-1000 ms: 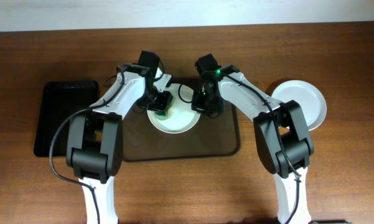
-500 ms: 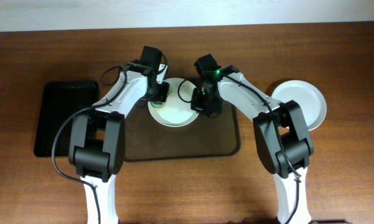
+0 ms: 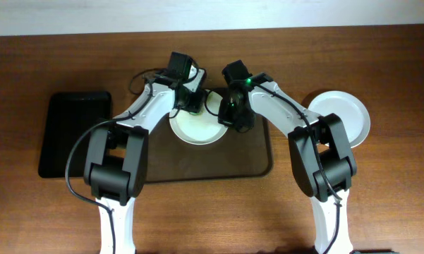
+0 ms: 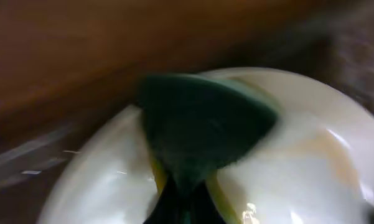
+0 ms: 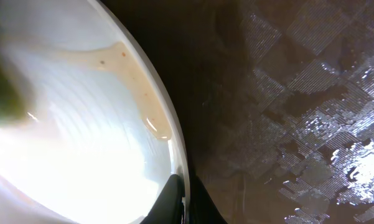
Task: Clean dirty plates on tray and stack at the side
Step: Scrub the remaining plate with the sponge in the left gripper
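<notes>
- The plate [image 3: 197, 128] is lying on the upper middle of the tray [image 3: 197, 169], near centre frame in the overhead view.
- The right gripper [image 3: 233, 118] is staying clamped on the plate's right rim and steadying it. I am seeing no shift there.
- The left gripper [image 3: 189, 101] is clenching the sponge [image 4: 199, 118]. Over the last second the sponge has been sweeping from the plate's left-centre up to the rim nearest the top of the frame.
- My reading is that one scrub stroke is ending at the far rim. A brown smear [image 5: 148, 109] is showing just inside the rim, so cleaning is not finished.
- The left wrist view is blurring with motion, so I am not trusting it for detail.
- The two wrists are crowding each other above the plate.
- The tray's lower half is lying bare.
- The white plate [image 3: 342, 113] is waiting well apart at the right, and the black tray [image 3: 74, 134] is sitting at the far left.
</notes>
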You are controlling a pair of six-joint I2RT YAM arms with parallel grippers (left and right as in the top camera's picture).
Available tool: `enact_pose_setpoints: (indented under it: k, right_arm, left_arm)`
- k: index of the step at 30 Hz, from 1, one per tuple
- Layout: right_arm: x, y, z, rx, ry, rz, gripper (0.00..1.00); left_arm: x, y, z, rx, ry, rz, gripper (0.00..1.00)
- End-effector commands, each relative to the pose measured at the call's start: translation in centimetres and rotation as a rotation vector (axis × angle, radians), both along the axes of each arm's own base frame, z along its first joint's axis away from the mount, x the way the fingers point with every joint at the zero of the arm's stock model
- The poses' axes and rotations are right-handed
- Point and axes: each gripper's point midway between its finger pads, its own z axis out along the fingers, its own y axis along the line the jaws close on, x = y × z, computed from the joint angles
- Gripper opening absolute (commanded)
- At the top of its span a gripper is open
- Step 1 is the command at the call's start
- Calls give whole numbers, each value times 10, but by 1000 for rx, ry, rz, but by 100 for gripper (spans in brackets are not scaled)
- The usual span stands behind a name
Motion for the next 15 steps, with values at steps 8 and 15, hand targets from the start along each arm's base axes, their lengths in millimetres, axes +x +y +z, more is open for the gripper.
enact_pose_setpoints:
  k: [8, 15]
  right_arm:
    - [-19, -16, -33, -98, 65, 16, 4]
    - [-19, -14, -33, -98, 64, 21, 4]
  left_arm:
    - [-80, 105, -32, 491, 309, 259, 0]
    - [-147, 20, -26, 17, 625, -128, 0]
